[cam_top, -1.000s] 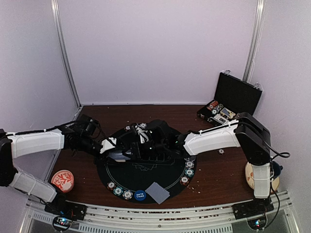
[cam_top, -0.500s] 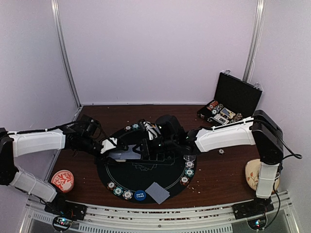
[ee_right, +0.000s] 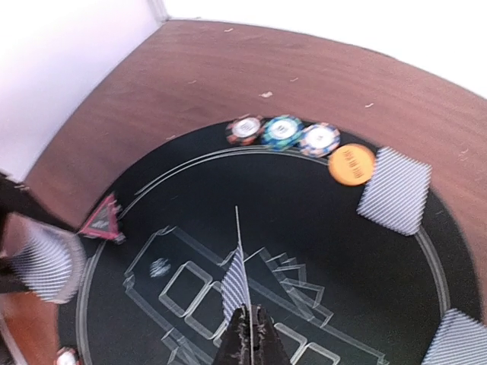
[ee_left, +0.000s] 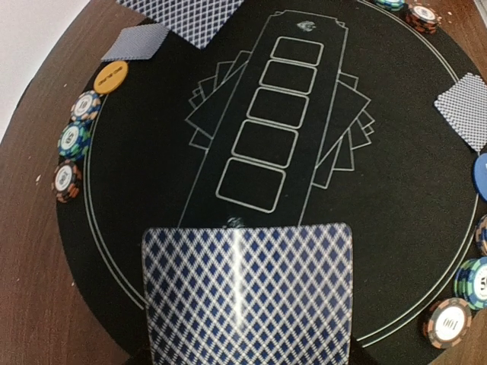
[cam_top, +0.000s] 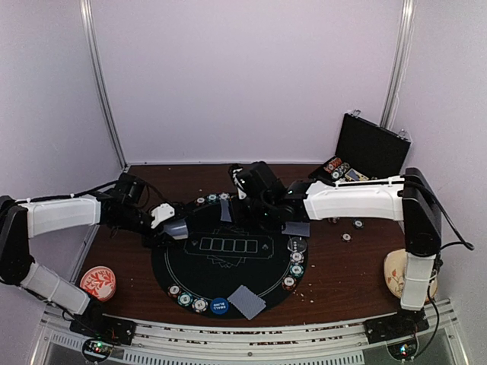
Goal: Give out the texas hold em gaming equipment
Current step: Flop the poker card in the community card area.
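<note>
Right wrist, row of 3 chips, 1 orange disc

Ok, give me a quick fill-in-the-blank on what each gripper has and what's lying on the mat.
1. The right gripper is shut on a single playing ____, seen edge-on.
2. The left gripper holds a deck of cards whose backs show a ____ diamond pattern.
3. The orange button disc lies beside a row of ____ poker chips.
Missing words: card; blue; three.
</note>
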`<state>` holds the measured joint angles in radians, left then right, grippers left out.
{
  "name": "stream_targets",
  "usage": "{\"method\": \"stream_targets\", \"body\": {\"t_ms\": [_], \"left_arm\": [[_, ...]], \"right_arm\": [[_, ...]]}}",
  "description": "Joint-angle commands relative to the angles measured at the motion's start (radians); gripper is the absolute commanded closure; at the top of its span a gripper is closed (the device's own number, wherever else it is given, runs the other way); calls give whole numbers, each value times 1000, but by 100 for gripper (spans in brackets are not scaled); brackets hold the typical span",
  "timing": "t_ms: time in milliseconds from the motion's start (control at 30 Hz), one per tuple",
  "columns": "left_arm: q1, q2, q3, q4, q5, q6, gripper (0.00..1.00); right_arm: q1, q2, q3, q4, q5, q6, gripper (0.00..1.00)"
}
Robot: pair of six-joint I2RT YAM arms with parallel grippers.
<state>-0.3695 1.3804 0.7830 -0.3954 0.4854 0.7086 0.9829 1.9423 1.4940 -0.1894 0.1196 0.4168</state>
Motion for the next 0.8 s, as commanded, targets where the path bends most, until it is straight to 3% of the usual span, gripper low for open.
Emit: {"method": "stream_targets", "body": {"t_ms": [0,133,400,767], "left_arm": [[75,-3,48,-1,8,-2,88],[139,-5,44,-19,14,9,88],[264,-92,-11,-46,36,27,88],[346,-97,-35,-57,85,50,88]], "right_arm": [[23,127,157,-153,290,-79,100],[54,272,334,-237,423,-120,100],[114,478,583,-299,493,-172,100],[184,593,671,-228,407,-247,97]]}}
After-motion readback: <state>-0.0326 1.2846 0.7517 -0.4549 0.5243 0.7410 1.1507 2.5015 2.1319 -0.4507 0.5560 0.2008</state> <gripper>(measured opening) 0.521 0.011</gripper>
